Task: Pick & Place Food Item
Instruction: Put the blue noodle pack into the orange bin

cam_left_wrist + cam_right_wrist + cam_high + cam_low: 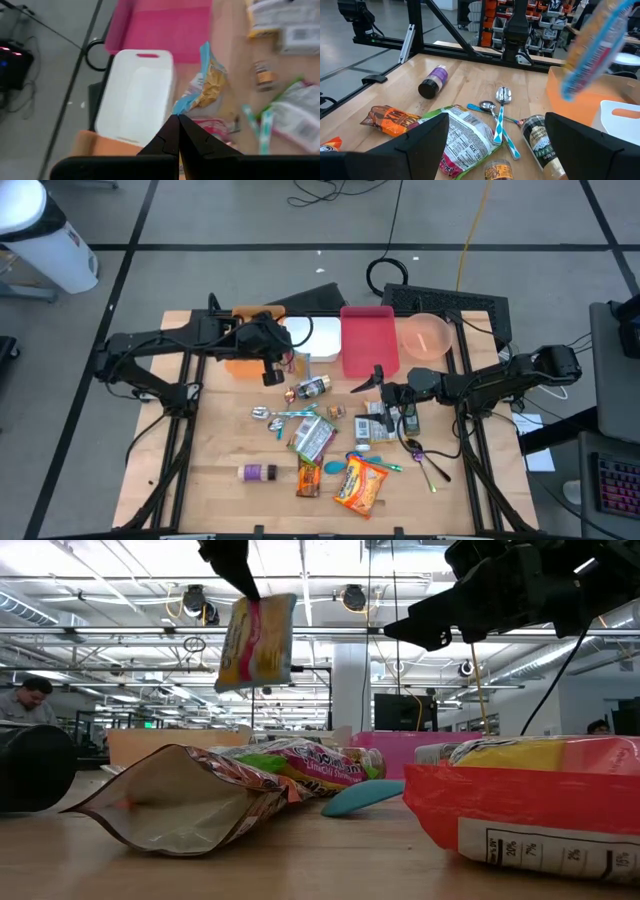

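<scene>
Snack packet (257,640), yellow with blue edging, hangs in the air from the left gripper (275,372), whose fingers (176,137) are pinched tight on the packet's top edge. In the left wrist view the packet (207,85) dangles below the fingertips, over the wood just beside the white bin (137,97). The right wrist view shows it as a blurred yellow and blue streak (597,42) above the orange bin (575,107).

At the back of the table (200,490) the bins stand in a row: orange bin (240,366) under the left arm, white bin (312,335), pink bin (367,340) and a round pink bowl (426,335).

The right gripper (379,385) hovers near the pink bin's front edge with its jaws spread wide and nothing between them.

Loose items lie across the middle of the table: a small jar (313,388), spoons (262,413), a green-and-white bag (313,438), a dark-capped bottle (256,472), an orange chip bag (360,484) and a candy wrapper (308,478).
</scene>
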`<move>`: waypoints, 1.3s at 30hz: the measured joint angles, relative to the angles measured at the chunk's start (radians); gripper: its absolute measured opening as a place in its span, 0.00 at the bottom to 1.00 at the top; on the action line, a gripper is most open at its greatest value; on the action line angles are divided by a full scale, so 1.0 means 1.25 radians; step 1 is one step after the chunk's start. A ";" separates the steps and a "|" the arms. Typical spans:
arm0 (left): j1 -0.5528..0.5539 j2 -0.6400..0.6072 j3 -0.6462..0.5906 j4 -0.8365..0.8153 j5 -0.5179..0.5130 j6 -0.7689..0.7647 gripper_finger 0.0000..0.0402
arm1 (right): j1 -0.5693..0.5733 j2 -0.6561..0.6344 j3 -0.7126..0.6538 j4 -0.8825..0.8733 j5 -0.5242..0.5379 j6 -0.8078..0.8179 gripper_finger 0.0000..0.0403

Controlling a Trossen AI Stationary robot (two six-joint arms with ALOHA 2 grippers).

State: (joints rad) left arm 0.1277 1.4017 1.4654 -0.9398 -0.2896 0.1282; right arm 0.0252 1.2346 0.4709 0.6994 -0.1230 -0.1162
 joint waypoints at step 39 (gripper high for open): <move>0.460 0.000 -0.002 -0.132 0.055 0.048 0.00 | 0.000 0.000 0.000 -0.019 -0.001 0.052 0.79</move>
State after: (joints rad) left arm 0.7028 1.4014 1.4635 -1.1048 -0.2205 0.1880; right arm 0.0257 1.2350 0.4709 0.6754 -0.1238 -0.0506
